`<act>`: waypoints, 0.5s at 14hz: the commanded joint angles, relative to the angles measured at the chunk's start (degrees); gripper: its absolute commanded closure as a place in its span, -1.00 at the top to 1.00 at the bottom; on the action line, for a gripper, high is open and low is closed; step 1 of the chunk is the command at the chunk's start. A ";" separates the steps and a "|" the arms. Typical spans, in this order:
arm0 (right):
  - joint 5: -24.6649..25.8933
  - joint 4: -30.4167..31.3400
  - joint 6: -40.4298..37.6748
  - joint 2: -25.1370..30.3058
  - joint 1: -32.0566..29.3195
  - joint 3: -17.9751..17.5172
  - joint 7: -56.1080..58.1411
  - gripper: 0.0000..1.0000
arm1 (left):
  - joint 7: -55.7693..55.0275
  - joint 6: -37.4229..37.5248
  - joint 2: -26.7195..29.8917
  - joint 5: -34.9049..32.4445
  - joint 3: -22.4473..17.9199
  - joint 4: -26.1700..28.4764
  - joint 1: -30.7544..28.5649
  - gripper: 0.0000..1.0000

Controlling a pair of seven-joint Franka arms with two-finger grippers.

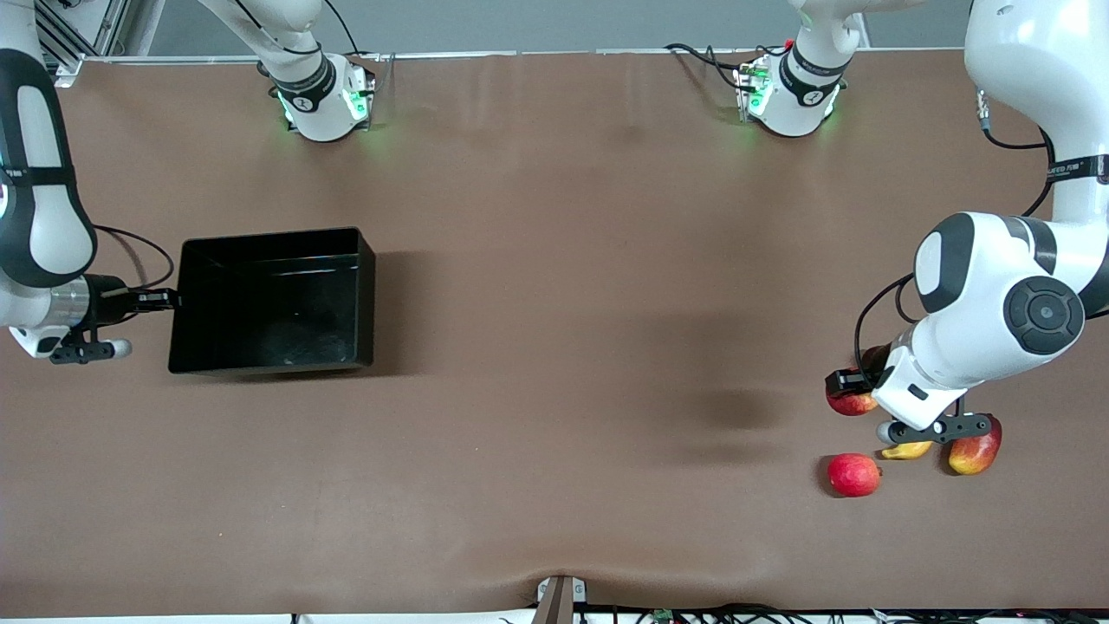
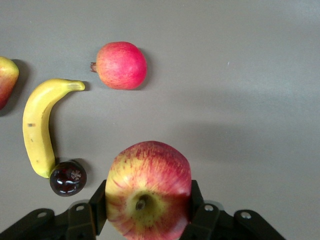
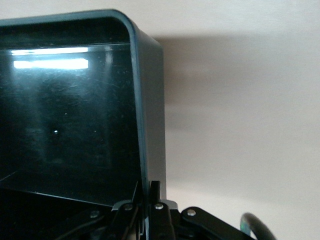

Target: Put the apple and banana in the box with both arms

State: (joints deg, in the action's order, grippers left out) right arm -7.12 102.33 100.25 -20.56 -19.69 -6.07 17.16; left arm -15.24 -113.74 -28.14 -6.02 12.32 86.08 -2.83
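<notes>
My left gripper [image 1: 853, 386] is shut on the apple [image 1: 851, 401] at the left arm's end of the table. In the left wrist view the streaked apple [image 2: 148, 190] fills the gap between the fingers [image 2: 97, 205] of the left gripper [image 2: 148, 207]. The banana [image 2: 42, 125] lies on the table beside it, mostly hidden under the arm in the front view [image 1: 907, 450]. The black box [image 1: 364, 295] stands at the right arm's end, with nothing in it. My right gripper [image 1: 169, 300] is shut on the box's end wall [image 3: 150, 125], one finger on each side of the wall [image 3: 148, 192].
A smooth pinkish-red fruit [image 1: 853, 474] lies nearer the front camera than the apple and also shows in the left wrist view [image 2: 121, 65]. A red-and-yellow mango [image 1: 975, 451] lies beside the banana. A small dark round fruit [image 2: 68, 178] touches the banana's end.
</notes>
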 commanded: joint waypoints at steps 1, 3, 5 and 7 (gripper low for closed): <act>-5.25 -1.70 -3.75 1.74 5.17 0.00 -7.29 -1.00 | -1.11 0.89 1.42 -0.05 0.25 -0.29 0.72 -1.00; -6.68 -1.87 -3.40 2.01 9.73 -0.08 -11.95 -1.00 | -1.11 2.29 1.51 -0.05 1.38 -0.47 0.72 -1.00; -8.52 -2.40 -2.87 2.01 13.96 -0.08 -17.31 -1.00 | -3.11 3.52 2.56 -0.05 1.83 -0.38 0.81 -1.00; -11.85 -2.49 -0.07 1.93 18.43 0.09 -20.31 -1.00 | -6.89 4.84 3.00 -0.31 3.67 -0.38 0.98 -1.00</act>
State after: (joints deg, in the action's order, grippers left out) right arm -15.03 100.34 99.25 -19.63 -4.61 -6.54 -0.47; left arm -18.86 -111.07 -26.96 -6.02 14.67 85.47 -2.14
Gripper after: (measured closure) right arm 0.943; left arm 0.357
